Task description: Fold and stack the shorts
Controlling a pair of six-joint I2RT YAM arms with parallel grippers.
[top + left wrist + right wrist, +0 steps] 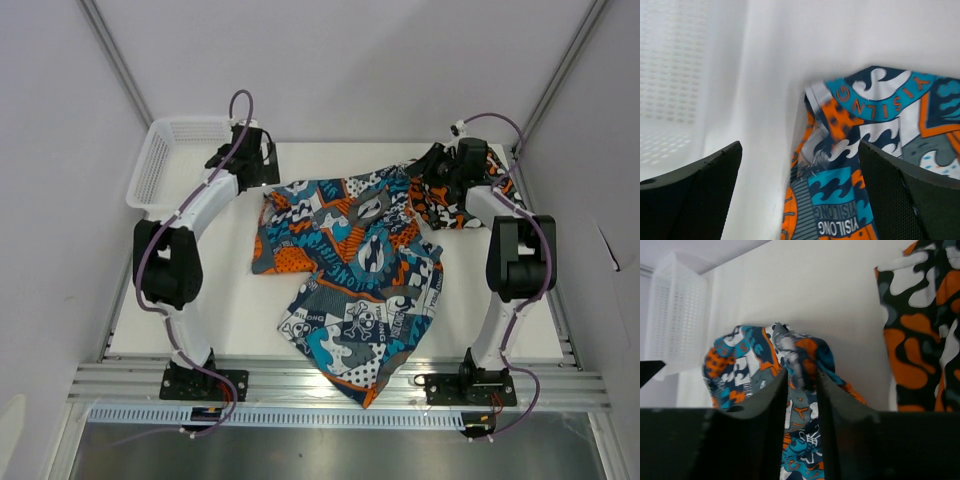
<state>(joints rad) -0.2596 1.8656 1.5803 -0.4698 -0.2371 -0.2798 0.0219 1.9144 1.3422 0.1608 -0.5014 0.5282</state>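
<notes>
The blue-teal, orange and white cartoon-print shorts (350, 270) lie spread and rumpled across the middle of the table, one leg reaching the near edge. My left gripper (262, 172) hovers open over their far left corner; in the left wrist view that corner (880, 120) lies between and beyond the wide-apart fingers of this gripper (799, 150), which hold nothing. The orange, black, grey and white camouflage shorts (450, 205) lie at the far right, partly under the right arm. My right gripper (801, 374) is opening over a bunched fold of the cartoon shorts (740, 360), beside the camouflage shorts (920, 340).
A white plastic mesh basket (165, 160) stands at the far left corner, just left of my left gripper; its wall (675, 75) fills the left of the left wrist view. White walls enclose the table on three sides.
</notes>
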